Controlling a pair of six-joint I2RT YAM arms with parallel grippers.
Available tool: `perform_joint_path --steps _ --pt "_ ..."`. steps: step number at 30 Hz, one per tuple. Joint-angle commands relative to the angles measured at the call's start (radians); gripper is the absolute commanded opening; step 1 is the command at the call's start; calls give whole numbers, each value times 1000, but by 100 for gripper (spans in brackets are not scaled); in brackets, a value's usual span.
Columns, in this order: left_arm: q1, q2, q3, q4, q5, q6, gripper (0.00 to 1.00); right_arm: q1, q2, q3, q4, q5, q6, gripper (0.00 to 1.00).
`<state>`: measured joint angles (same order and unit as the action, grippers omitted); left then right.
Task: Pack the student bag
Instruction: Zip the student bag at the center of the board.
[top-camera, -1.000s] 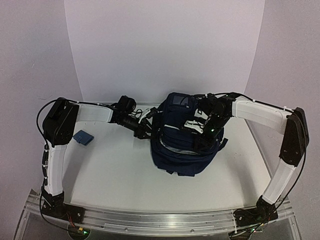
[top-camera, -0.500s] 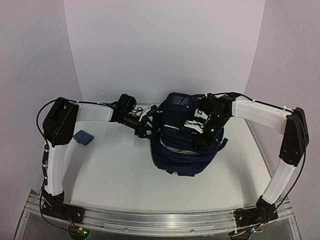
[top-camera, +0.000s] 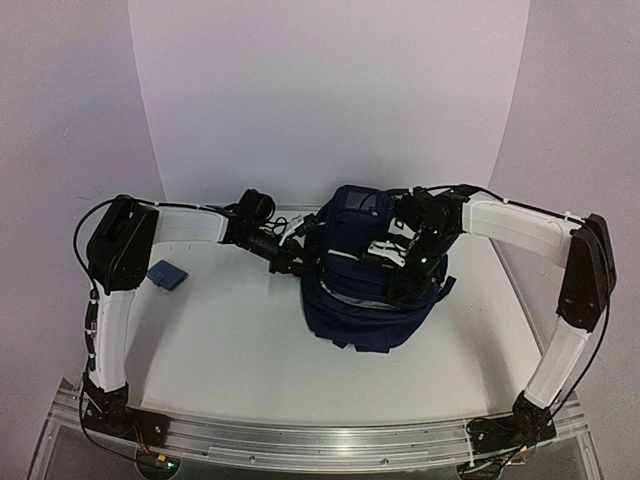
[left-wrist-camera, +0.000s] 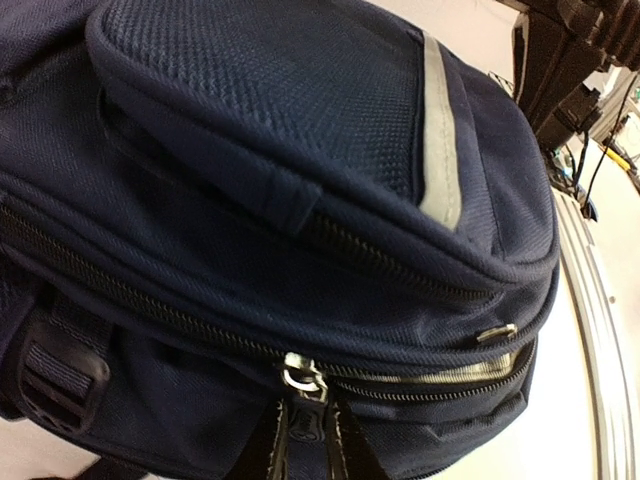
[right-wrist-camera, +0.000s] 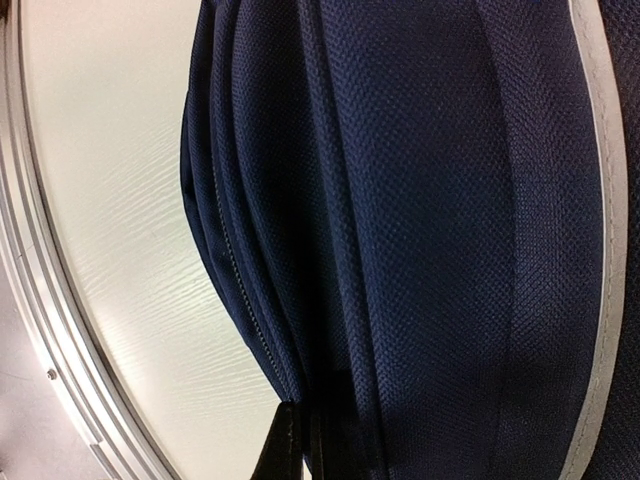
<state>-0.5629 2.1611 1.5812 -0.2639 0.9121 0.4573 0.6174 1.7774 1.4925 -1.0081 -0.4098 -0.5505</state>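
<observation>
The student bag (top-camera: 365, 300), a dark navy backpack, lies in the middle of the table. My left gripper (top-camera: 300, 262) is at the bag's left side. In the left wrist view the gripper (left-wrist-camera: 305, 440) is shut on the black pull tab (left-wrist-camera: 303, 422) of a silver zip slider (left-wrist-camera: 303, 376). To the slider's right the zip gapes a little. My right gripper (top-camera: 408, 282) rests on the bag's right side. In the right wrist view the gripper (right-wrist-camera: 312, 450) is shut on a fold of the bag's fabric (right-wrist-camera: 420, 230) near a zip line.
A small blue flat object (top-camera: 167, 274) lies on the table at the left, near the left arm's elbow. The white table (top-camera: 230, 350) has a metal rail along its near edge. A white backdrop stands behind the bag.
My left gripper has moved a little to the right, closer against the bag, with the zip pull in it. The right gripper and the bag have hardly moved.
</observation>
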Motion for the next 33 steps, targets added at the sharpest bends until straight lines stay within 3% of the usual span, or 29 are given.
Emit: perform_joint_path --steps 1,16,23,33 --pt "2 -85 -13 -59 -48 -10 1 -1 25 22 -50 -19 28 0" --pt "-39 -236 -166 17 -115 -74 0 -1 74 65 -22 -32 93 0" --pt "-119 -256 -204 -8 -224 -75 0 -1 111 108 -3 -60 132 0" --pt "-238 -365 -350 102 -305 -168 0 -1 139 132 11 -81 164 0"
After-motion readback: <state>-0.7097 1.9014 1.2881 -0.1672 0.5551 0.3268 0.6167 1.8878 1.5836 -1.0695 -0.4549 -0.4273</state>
